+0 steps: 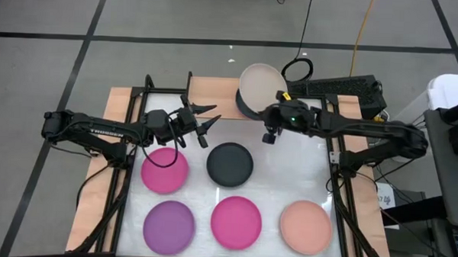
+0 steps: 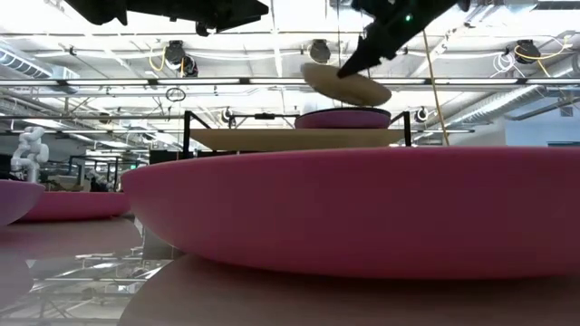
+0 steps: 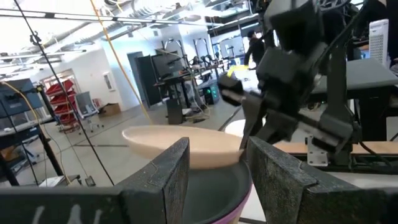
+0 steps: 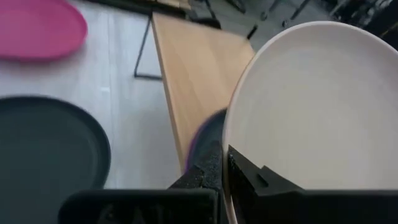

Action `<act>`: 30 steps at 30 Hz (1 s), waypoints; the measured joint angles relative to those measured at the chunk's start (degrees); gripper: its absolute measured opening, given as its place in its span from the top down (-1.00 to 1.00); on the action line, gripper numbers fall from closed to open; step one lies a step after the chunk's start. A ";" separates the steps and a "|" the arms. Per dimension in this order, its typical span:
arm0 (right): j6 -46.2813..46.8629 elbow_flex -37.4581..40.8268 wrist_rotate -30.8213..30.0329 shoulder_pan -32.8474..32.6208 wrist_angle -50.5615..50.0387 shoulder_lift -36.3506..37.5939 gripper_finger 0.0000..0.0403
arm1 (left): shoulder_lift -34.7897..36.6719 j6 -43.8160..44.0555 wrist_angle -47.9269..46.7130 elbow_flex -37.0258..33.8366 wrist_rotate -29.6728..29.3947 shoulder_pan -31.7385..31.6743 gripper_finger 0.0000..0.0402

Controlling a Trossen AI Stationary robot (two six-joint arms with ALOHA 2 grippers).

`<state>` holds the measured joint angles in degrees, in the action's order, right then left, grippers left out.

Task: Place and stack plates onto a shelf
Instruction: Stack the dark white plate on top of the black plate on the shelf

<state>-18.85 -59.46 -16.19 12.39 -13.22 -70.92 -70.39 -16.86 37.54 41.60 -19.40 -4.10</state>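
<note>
My right gripper (image 1: 280, 100) is shut on a beige plate (image 1: 259, 84) and holds it over the right part of the light-wood shelf (image 1: 215, 90) at the table's far side. A stack with a dark grey plate on a purple one (image 2: 343, 118) stands on the shelf under it. My left gripper (image 1: 206, 121) hangs open above the table, left of that stack, touching nothing. On the table lie a magenta plate (image 1: 165, 170), a dark grey plate (image 1: 229, 164), a purple plate (image 1: 169, 226), a second magenta plate (image 1: 236, 222) and a salmon plate (image 1: 306, 226). My right gripper pinches the beige plate's rim (image 4: 231, 140) on its near side, one finger (image 4: 264, 180) over the plate's inner face and the other (image 4: 204, 171) under it. The fingers come from the table's right. The plate (image 2: 349, 83) is tilted and lifted clear of the stack.
The shelf's left half (image 4: 186, 62) is bare wood, standing on thin black legs (image 2: 187, 131). The table's wooden edge (image 1: 89, 200) and black frame rails (image 1: 341, 209) flank the white top. A keyboard (image 1: 337, 88) and cables lie beyond the shelf.
</note>
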 joint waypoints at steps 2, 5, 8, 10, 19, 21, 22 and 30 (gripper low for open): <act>0.04 0.00 0.00 0.78 0.02 -0.86 1.00 | 0.00 -0.20 0.00 0.00 0.00 0.00 0.16; 0.08 0.00 0.02 1.58 0.00 -2.08 1.00 | 0.00 -0.46 -0.02 0.00 0.00 0.00 0.16; 0.29 0.00 0.00 2.00 -0.04 -3.12 1.00 | 0.02 -0.46 -0.02 0.00 0.00 0.00 0.16; 0.46 0.00 0.04 2.22 -0.22 -3.79 1.00 | 0.01 -0.46 -0.02 0.00 0.00 0.01 0.16; 1.30 0.05 0.04 2.27 -1.22 -4.97 0.93 | 0.01 -0.35 -0.04 0.00 0.00 0.02 0.16; 1.22 0.07 0.04 2.26 -1.52 -4.97 0.88 | 0.02 -0.39 -0.04 0.00 0.00 0.02 0.16; 1.01 0.07 0.05 2.25 -1.92 -4.88 0.85 | 0.02 -0.39 -0.04 0.00 0.00 0.02 0.16; 0.08 0.07 0.04 2.25 -2.17 -4.42 0.58 | 0.00 -0.42 -0.04 0.00 0.00 0.04 0.16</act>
<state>-18.76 -59.40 -16.14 14.63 -15.39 -75.35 -70.39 -17.28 37.50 41.60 -19.40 -4.05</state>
